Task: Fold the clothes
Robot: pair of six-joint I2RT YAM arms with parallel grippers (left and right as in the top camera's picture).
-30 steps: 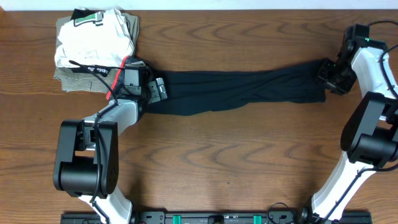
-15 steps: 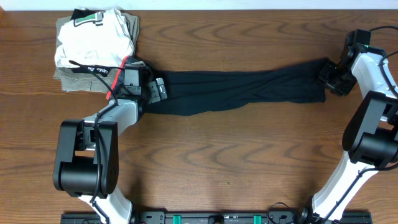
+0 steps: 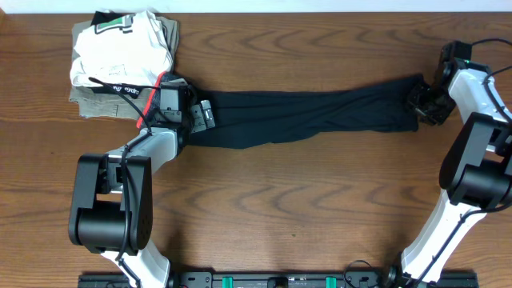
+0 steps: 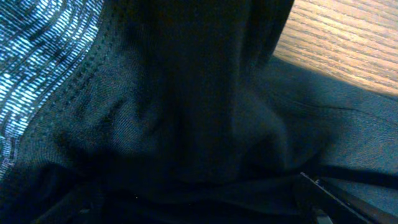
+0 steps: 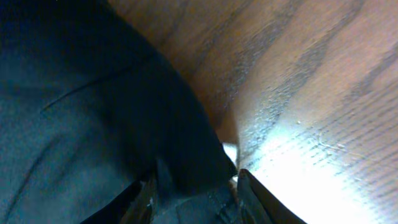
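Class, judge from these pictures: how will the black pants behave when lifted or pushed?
Likely floppy: the black pants lie flat with soft wrinkles, so they should sag. Probably light: the fabric looks thin. Pushed, they would likely bunch, given those creases.

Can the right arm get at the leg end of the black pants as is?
Likely yes. The right gripper sits at the leg end of the pants, with black fabric at its fingertips in the wrist view. Nothing stands between them.

My left arm [image 3: 104,208] and right arm [image 3: 480,172] pair bulky black joints with white shells. Along the near edge of the bench [image 3: 320,200] runs their black rail [image 3: 272,281] with green tabs.
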